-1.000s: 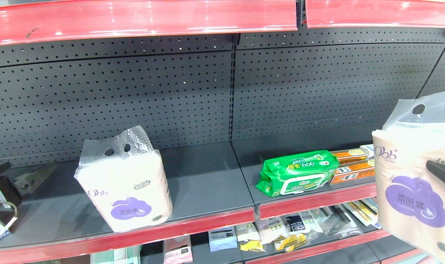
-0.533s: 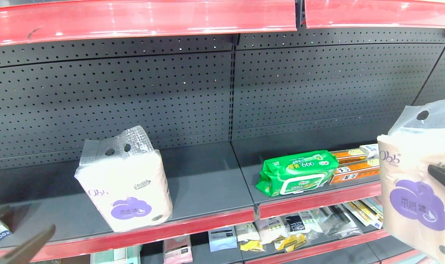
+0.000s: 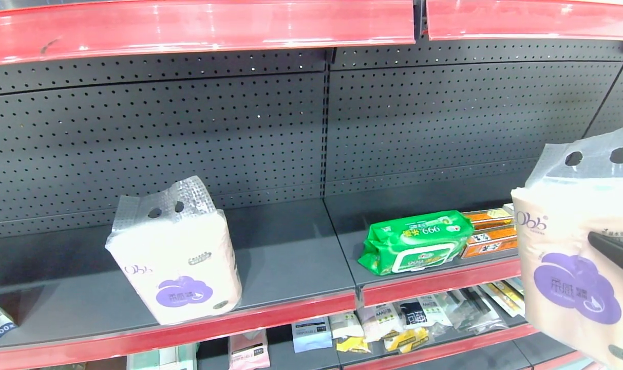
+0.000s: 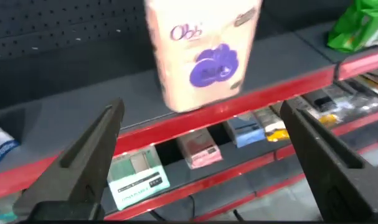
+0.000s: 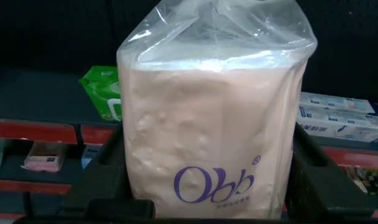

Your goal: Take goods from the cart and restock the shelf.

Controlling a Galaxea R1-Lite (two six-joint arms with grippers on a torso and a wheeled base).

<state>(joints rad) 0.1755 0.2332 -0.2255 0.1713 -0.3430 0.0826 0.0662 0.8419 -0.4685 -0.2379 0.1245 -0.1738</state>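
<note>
Left gripper withdrawn; right gripper squeezes crinkly tissue pack.

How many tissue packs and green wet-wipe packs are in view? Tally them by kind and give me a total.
Tissue packs: 2, the shelf tissue pack standing on the shelf and the held tissue pack in the right gripper.
Green wet-wipe pack: 1, lying flat on the shelf.
Total: 3.
</note>
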